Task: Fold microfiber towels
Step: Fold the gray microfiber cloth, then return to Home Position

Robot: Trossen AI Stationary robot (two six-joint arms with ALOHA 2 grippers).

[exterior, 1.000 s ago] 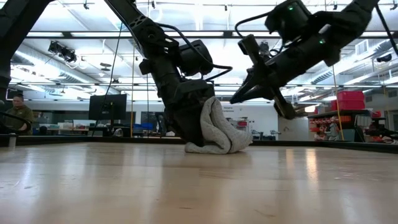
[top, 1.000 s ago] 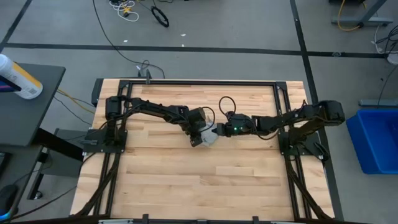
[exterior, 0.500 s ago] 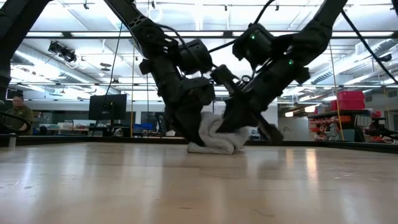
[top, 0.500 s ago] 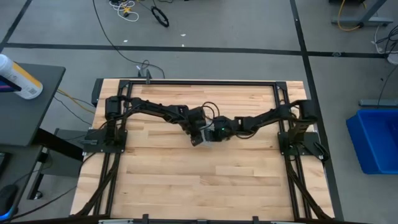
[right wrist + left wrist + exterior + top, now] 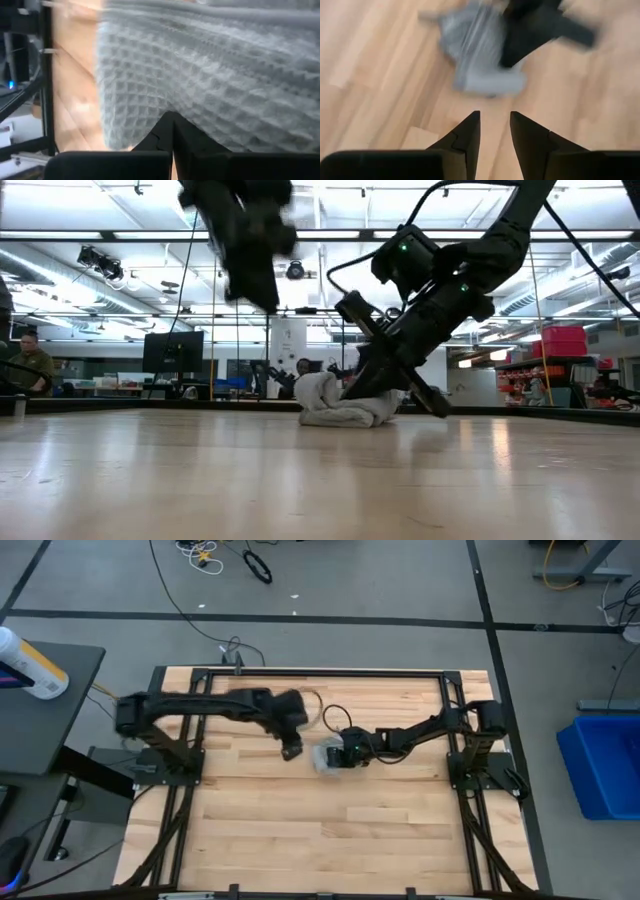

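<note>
A wooden table [image 5: 300, 830] carries one folded microfiber towel [image 5: 328, 757], lying near its centre in a small compact packet. The right hand [image 5: 340, 754] is pressed down onto the packet, its fingers closed together against the waffle-weave cloth; whether they pinch any of it cannot be told. The left hand [image 5: 291, 751] is moving quickly up and away from the towel, clear of it, fingers slightly parted and empty. The folding step looks about done: the next move likely calls for taking the right hand off the cloth and drawing both arms back. A blue bin [image 5: 606, 765] stands off the table; its contents are not visible.
</note>
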